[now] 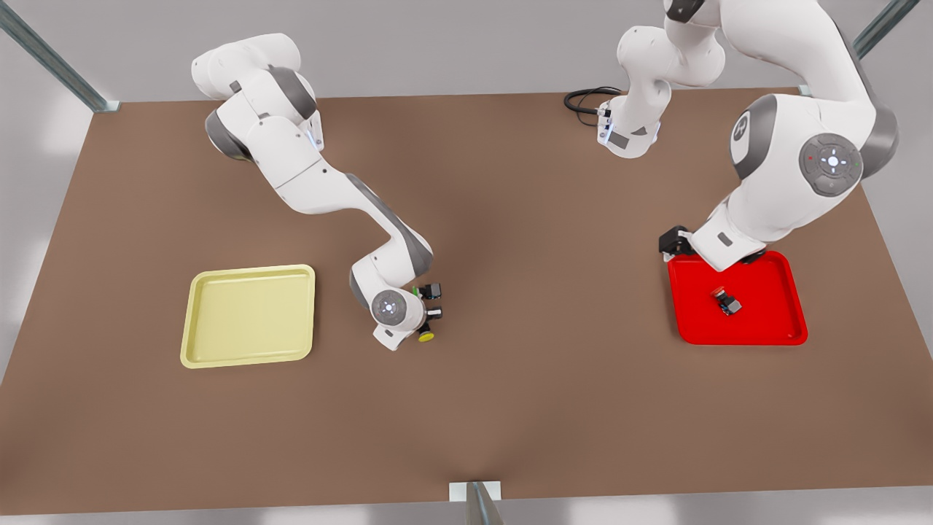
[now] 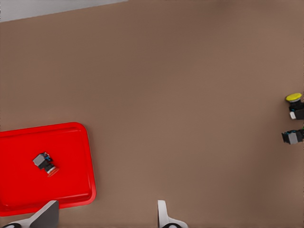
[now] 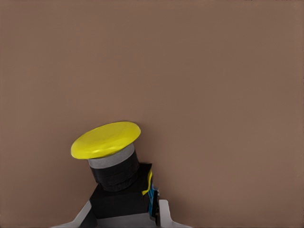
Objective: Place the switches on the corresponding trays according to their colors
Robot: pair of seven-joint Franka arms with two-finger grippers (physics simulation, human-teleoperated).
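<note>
The yellow switch [image 3: 114, 164] sits clamped between the fingers of the right gripper [image 1: 430, 321], cap pointing out past the fingertips, the body pinched low down near its base. That arm is the one on the front view's left, reaching down over bare table [image 1: 510, 408] with the yellow tray [image 1: 248, 315] off to its side, near but clearly apart from it. So the switch is off the trays for now, held just above the brown surface.

The left gripper [image 2: 107, 216] hangs with its fingers spread wide and nothing between them, beside the back rim of the red tray [image 1: 736, 306]. The red switch [image 1: 727, 300] already lies on its side in the middle of that tray, so that half looks done and this arm seems to be waiting.

What worries me is the hold on the yellow one. The switch is top-heavy and sits tilted in the fingers, so a quick swing toward the yellow tray could let it twist or slip out onto the table. The tray's raised rim is another snag: carried too low, the cap could catch on the edge and push the tray along. And let go from too high, such a small blocky thing could bounce or roll over the rim.
</note>
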